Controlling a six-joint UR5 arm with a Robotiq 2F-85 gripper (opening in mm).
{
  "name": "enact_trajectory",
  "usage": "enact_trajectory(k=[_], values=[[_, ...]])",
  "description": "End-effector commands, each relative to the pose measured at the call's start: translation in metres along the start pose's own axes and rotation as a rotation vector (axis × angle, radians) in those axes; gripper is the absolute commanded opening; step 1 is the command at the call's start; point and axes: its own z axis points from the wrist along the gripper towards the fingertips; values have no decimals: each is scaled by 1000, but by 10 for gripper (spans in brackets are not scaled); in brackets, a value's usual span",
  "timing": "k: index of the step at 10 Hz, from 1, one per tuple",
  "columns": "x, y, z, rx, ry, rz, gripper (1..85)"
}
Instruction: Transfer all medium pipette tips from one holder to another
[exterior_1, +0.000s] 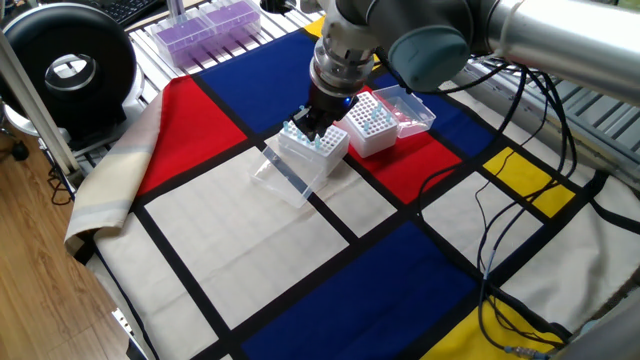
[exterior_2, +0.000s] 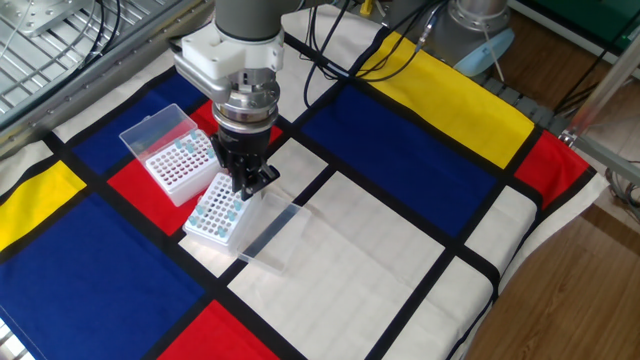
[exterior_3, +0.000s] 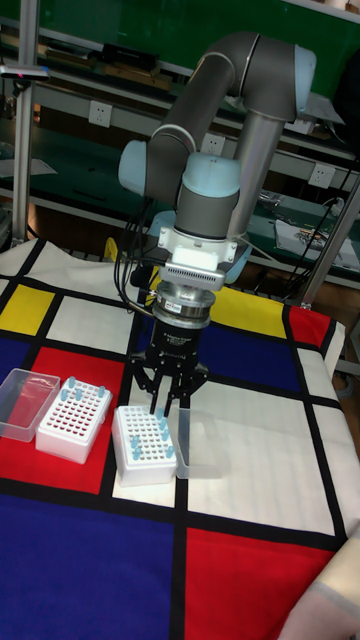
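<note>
so we're looking at the gripper (exterior_3: 160, 405) pointing straight down over the nearer white tip rack (exterior_3: 143, 446), the one with its clear lid (exterior_3: 187, 448) hinged open to the side. from the tall fixed view its two fingers sit close together and seem to pinch a single blue-topped medium pipette tip (exterior_3: 160, 412) just above the rack holes, though it's tiny so we can't be fully sure of contact. a scattering of other tips (exterior_3: 135, 455) stand in that same rack. the second rack (exterior_3: 72, 420) sits just beside it on the red square, also with a few blue tops in it, and its clear lid (exterior_3: 24, 403) lies open next to it. everything rests on the mondrian-style cloth (exterior_2: 400, 230). a box of purple tips (exterior_1: 205, 27) sits well apart at the table's edge.
</note>
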Motion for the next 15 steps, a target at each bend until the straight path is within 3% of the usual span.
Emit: enact_trajectory(k=[1,15], values=[[3,0,0,-5,-5,13,250],[-1,-8,-4,37,-24,99,33]])
